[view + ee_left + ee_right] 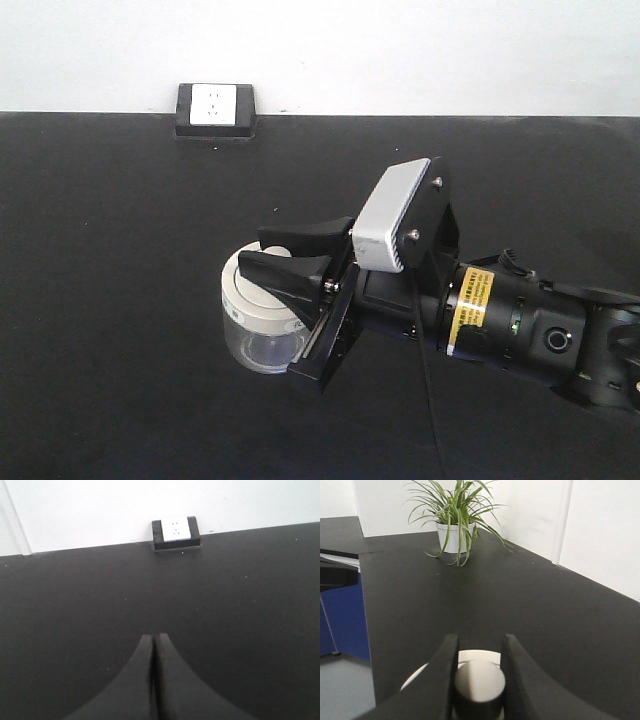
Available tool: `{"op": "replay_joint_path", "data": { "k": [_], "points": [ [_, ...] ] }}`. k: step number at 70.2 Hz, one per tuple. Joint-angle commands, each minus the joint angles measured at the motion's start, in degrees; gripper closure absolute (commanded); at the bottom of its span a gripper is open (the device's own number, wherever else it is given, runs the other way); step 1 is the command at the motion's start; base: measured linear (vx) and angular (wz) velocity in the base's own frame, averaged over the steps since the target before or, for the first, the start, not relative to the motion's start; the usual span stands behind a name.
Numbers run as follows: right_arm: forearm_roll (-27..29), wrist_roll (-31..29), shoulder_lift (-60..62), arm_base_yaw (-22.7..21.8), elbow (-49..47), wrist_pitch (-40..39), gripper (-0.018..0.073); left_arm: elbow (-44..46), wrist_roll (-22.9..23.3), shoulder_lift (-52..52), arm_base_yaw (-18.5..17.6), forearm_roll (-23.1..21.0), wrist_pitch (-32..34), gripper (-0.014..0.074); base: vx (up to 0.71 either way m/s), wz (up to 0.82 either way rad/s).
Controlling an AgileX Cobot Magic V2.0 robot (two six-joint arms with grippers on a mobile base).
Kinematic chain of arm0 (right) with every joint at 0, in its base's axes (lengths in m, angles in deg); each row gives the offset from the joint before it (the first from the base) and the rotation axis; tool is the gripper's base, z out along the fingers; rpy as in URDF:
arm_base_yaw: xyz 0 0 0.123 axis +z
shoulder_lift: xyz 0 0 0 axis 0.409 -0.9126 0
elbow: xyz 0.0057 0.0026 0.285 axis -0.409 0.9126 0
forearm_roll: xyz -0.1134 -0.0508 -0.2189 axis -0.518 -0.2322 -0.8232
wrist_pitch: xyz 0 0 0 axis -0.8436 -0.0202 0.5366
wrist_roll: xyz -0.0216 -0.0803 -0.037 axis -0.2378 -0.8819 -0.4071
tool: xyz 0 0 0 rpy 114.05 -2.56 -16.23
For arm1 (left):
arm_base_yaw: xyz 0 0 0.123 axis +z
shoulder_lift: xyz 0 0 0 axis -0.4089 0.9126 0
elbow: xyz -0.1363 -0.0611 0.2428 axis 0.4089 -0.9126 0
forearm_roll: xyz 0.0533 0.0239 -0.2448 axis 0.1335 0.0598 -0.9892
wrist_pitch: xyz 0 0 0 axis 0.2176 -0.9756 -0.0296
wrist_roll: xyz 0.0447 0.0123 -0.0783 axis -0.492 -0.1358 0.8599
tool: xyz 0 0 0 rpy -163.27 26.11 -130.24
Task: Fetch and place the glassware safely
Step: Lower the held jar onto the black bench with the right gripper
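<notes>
The glassware (250, 335) is a squat clear jar with a cream-white lid, at the black table (120, 250) left of centre. My right gripper (255, 248) reaches in from the right, and its two black fingers are closed on the lid's central knob. In the right wrist view the knob (480, 682) sits tight between the fingers of the gripper (480, 639), with the lid (479, 656) below. I cannot tell whether the jar rests on the table or is just off it. My left gripper (154, 638) is shut and empty above bare table.
A white wall socket in a black frame (214, 107) sits at the table's back edge, and it also shows in the left wrist view (176, 530). A potted green plant (454, 527) stands at the far end. The table edge and a blue cabinet (342, 615) lie to the left.
</notes>
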Motion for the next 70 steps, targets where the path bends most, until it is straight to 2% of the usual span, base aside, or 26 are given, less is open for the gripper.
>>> {"op": "replay_joint_path", "data": {
  "k": [1, 57, 64, 70],
  "points": [
    [2.3, -0.1, 1.4, -0.2, -1.7, -3.8, 0.0563, 1.5, 0.2, 0.9, -0.2, -0.3, 3.9, 0.0603, -0.01, -0.03],
    [2.8, 1.4, 1.2, -0.1, -1.7, -4.7, 0.0563, 1.5, 0.2, 0.8, -0.2, -0.3, 4.0, 0.0603, 0.00, 0.00],
    [6.9, 1.0, 1.2, -0.2, -2.1, 0.4, 0.0563, 1.5, 0.2, 0.8, -0.2, -0.3, 4.0, 0.0603, 0.00, 0.00],
    [12.2, -2.6, 1.2, -0.2, -2.7, 6.5, 0.0563, 1.5, 0.2, 0.8, -0.2, -0.3, 4.0, 0.0603, 0.00, 0.00]
  ]
}}
